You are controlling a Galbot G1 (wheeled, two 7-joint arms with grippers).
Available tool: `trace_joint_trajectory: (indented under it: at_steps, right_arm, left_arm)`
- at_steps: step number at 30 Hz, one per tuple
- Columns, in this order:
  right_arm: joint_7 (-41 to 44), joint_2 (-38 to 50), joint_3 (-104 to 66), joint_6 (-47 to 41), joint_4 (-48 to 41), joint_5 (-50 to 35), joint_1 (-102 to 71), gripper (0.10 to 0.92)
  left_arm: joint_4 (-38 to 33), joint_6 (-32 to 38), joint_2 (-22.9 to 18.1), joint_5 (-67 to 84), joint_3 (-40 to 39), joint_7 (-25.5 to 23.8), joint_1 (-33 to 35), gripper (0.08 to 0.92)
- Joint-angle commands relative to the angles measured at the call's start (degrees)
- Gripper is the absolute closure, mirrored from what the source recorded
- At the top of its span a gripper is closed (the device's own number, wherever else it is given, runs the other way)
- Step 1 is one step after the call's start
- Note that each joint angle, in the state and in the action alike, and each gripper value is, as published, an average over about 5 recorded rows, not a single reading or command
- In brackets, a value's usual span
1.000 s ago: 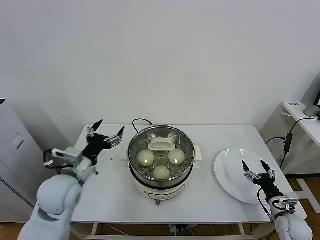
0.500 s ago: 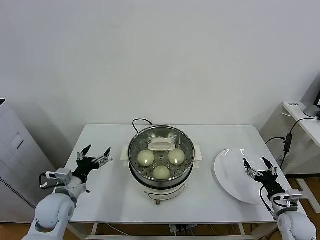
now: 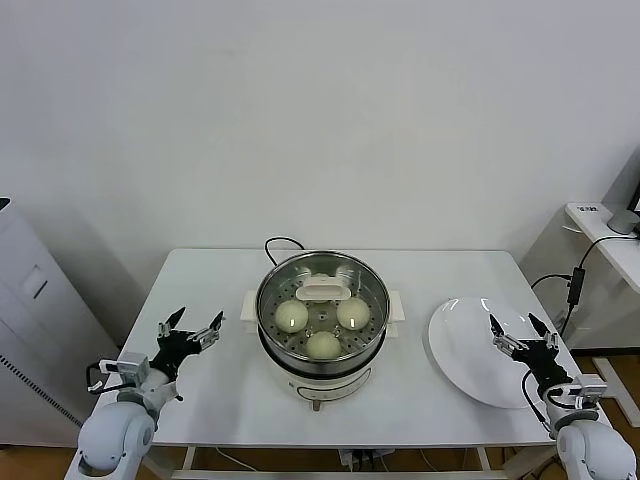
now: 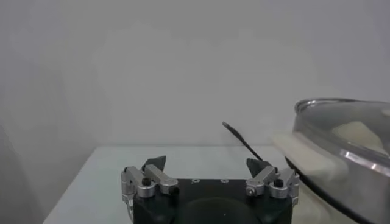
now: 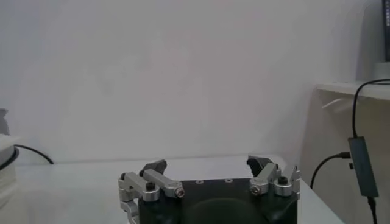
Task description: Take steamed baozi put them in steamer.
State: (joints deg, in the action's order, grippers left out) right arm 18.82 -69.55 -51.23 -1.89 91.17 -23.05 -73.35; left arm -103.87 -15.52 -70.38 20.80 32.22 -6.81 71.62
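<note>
The steamer (image 3: 322,318) stands mid-table, a shiny steel pot on a white base, with three cream baozi on its perforated tray: one at left (image 3: 291,316), one at right (image 3: 353,312), one at front (image 3: 322,345). A fourth bun is not visible. A white handle piece (image 3: 326,289) sits on the steamer's clear lid. My left gripper (image 3: 190,331) is open and empty, low at the table's front left. My right gripper (image 3: 524,334) is open and empty over the white plate (image 3: 462,350). The steamer rim shows in the left wrist view (image 4: 347,155).
A black cord (image 3: 277,244) runs from behind the steamer. The plate at the right holds nothing. A grey cabinet (image 3: 25,320) stands left of the table, and a desk with cables (image 3: 578,285) stands to the right.
My left arm has drawn back from beside the steamer and dropped to the table's front left corner, gripper open. My right gripper has risen slightly over the plate.
</note>
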Motion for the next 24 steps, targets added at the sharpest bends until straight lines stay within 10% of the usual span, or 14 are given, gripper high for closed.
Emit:
trace_joint_trajectory:
  at_steps: [1, 24]
  right_arm:
    - [-0.79, 0.10, -0.10, -0.94, 0.58, -0.21, -0.36, 0.203]
    - [0.16, 0.21, -0.51, -2.62, 0.56, 1.51, -1.11, 0.203]
  left_arm:
    - [1.43, 0.98, 0.04, 0.51, 0.27, -0.11, 0.94, 0.177]
    - [1.88, 0.43, -0.40, 0.72, 1.94, 0.44, 0.46, 0.177]
